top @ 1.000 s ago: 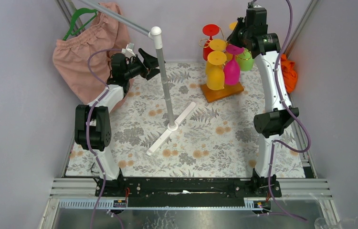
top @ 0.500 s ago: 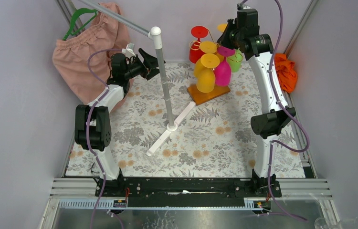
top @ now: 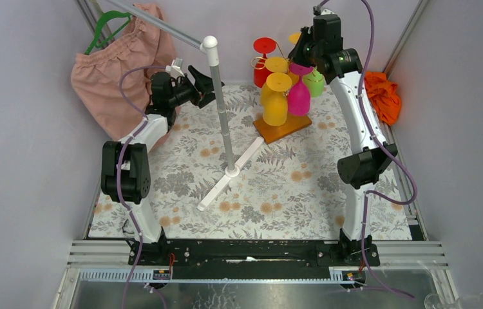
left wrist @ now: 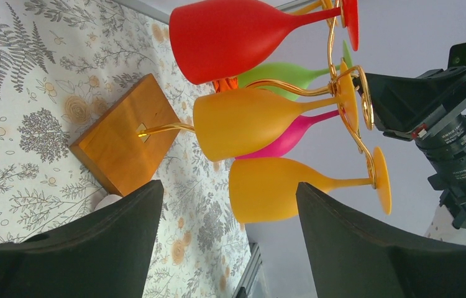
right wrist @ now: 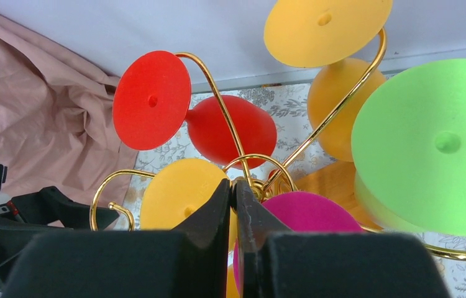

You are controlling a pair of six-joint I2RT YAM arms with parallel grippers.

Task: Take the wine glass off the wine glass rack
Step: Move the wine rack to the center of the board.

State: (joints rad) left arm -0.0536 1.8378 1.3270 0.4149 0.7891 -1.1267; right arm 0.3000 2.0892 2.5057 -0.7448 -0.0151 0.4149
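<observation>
- Jaws of my left gripper (top: 210, 89), upper left of centre, stand released just beside the grey pole (top: 224, 116).
- Right of it, the wine glass rack (top: 282, 129) stands upright near the back wall. Its wine glasses (top: 275, 108) hang bowls down, stems vertical.
- My right gripper (right wrist: 233, 186) is clenched at the rack's top. The floral table (top: 290, 193) stretches below.

left arm (top: 137, 138) extended, fingers (left wrist: 81, 248) spread wide; right arm (top: 358, 109) raised, fingers (right wrist: 181, 248) pressed together.
</observation>
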